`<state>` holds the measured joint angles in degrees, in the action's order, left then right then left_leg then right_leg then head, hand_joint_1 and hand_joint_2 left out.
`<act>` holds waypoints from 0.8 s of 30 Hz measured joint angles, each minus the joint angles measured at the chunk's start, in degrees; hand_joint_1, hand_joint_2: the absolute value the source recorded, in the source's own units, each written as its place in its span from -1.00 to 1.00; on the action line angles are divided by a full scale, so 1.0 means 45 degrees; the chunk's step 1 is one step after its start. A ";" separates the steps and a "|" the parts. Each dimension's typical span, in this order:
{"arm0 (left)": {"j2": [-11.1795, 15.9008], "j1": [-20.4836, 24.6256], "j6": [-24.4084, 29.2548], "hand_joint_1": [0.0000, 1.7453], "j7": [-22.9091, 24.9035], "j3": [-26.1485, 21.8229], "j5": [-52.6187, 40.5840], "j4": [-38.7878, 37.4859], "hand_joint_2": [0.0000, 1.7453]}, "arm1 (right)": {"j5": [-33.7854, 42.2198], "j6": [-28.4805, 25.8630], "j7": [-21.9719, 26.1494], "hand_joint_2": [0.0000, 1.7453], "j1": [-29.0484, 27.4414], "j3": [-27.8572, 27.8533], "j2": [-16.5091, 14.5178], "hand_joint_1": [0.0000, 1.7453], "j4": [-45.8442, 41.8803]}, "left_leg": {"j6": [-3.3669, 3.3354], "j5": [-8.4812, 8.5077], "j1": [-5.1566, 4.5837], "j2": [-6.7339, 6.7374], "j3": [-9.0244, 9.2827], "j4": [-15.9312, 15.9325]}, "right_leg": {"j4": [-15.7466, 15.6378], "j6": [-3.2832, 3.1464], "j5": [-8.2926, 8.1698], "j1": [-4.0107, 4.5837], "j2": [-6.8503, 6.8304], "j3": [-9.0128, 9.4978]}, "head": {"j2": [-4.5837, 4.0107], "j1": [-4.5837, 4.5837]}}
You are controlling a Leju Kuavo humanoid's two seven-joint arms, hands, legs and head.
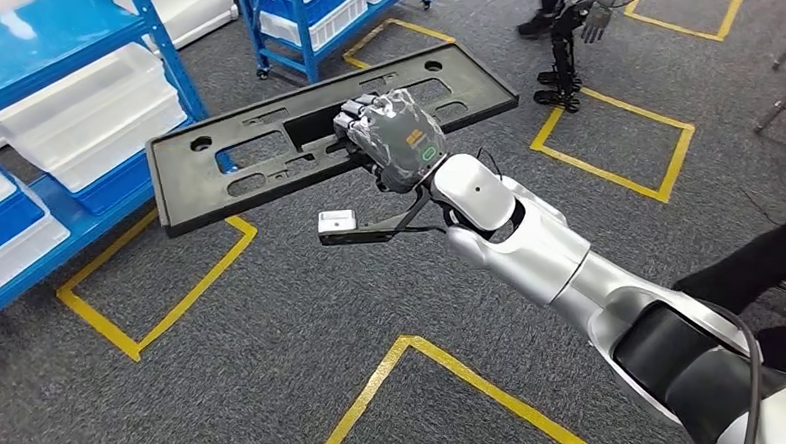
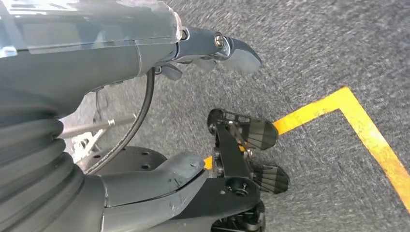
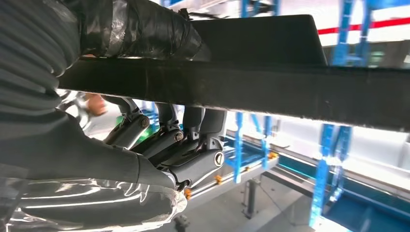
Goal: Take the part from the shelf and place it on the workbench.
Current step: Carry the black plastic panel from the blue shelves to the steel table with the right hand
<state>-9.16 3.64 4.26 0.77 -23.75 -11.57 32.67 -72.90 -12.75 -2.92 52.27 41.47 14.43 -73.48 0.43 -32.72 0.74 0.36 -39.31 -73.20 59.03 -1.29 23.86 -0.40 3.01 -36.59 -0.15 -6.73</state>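
So the right hand [image 1: 391,142] has the part [image 1: 266,152] clamped near its middle. It's a long flat black panel with cutouts, held in the air over the grey carpet [image 1: 275,367], clear of the blue shelf [image 1: 67,186] off to the left. In the right wrist view the thumb sits on one face and the fingers [image 3: 188,145] curl around the other, so the panel's edge is pinched solidly between them.

What matters is the long axis. It runs crosswise to the forearm and sticks out well past the hand on both sides, and the end toward the shelf hangs near the frame. I'd guess any turn toward the worktop swings that end around, so it needs room first. No worktop in sight here, so the carry looks like it's barely started.

The left hand [image 2: 212,46] hangs low over the floor by a yellow tape line [image 2: 367,130], holding nothing with its fingers loosely apart. The right is the only hand on the job.
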 joint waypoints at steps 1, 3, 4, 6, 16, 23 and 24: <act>0.0001 -0.0004 0.0002 -1.00 0.0013 0.0028 0.0036 0.0008 1.00 | -0.0018 0.0024 -0.0005 1.00 -0.0004 -0.0019 0.0065 1.00 0.0000 | -0.0024 0.0505 0.0014 -0.0125 0.0337 0.0765 | 0.0041 0.0017 0.0008 -0.0010 0.0169 0.0000 | 0.0000 0.0000; 0.0006 -0.0019 0.0004 -1.00 0.0027 0.0061 0.0129 0.0025 1.00 | -0.0025 0.0066 -0.0001 1.00 0.0010 -0.0102 0.0203 1.00 0.0002 | -0.0088 0.1156 0.0062 -0.0695 0.1036 0.2329 | 0.0131 0.0114 0.0011 -0.0020 0.0474 -0.0062 | 0.0000 -0.0003; 0.0007 -0.0031 0.0001 -1.00 0.0028 0.0075 0.0168 0.0033 1.00 | -0.0020 0.0086 0.0002 1.00 0.0020 -0.0155 0.0280 1.00 0.0004 | -0.0115 0.1260 0.0073 -0.0925 0.1233 0.2790 | 0.0153 0.0201 -0.0018 -0.0035 0.0613 -0.0130 | 0.0000 -0.0003; 0.0007 -0.0055 -0.0004 -1.00 0.0030 0.0098 0.0247 0.0050 1.00 | -0.0011 0.0152 0.0011 1.00 0.0012 -0.0251 0.0490 1.00 0.0005 | -0.0182 0.1229 0.0045 -0.0933 0.1317 0.3037 | 0.0121 0.0404 -0.0132 -0.0074 0.0907 -0.0263 | 0.0000 -0.0003; -0.0053 -0.0289 -0.0010 -1.00 0.0197 0.0329 0.0403 0.0415 1.00 | 0.0007 0.0295 0.0002 1.00 -0.0190 -0.0743 0.1024 1.00 0.0015 | -0.0607 0.1388 -0.0048 0.0652 0.1369 0.3275 | 0.2591 0.0731 0.0791 -0.0134 -0.0759 -0.1346 | 0.0000 -0.0051; -0.0075 -0.0343 -0.0011 -1.00 0.0185 0.0440 0.0486 0.0656 1.00 | -0.0035 0.0289 0.0004 1.00 -0.0147 -0.0980 0.1140 1.00 -0.0048 | -0.0216 0.1123 -0.0168 0.1294 0.1442 0.3158 | 0.0032 0.0286 0.0038 0.0097 -0.1136 -0.0053 | 0.0000 -0.0046; -0.0076 -0.0347 -0.0012 -1.00 0.0185 0.0443 0.0488 0.0687 1.00 | -0.0037 0.0288 0.0002 1.00 -0.0136 -0.1012 0.1143 1.00 -0.0070 | -0.0158 0.0904 -0.0138 0.1070 0.1349 0.2894 | -0.0010 0.0210 0.0005 0.0058 -0.1008 -0.0036 | 0.0000 -0.0045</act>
<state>-9.51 2.08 4.21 1.60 -21.76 -9.38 35.76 -73.07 -11.46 -2.91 51.66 36.92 19.57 -73.80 -0.28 -28.65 0.12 5.17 -33.24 -60.18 58.98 -0.34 23.89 -0.14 -1.53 -36.76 -0.15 -6.93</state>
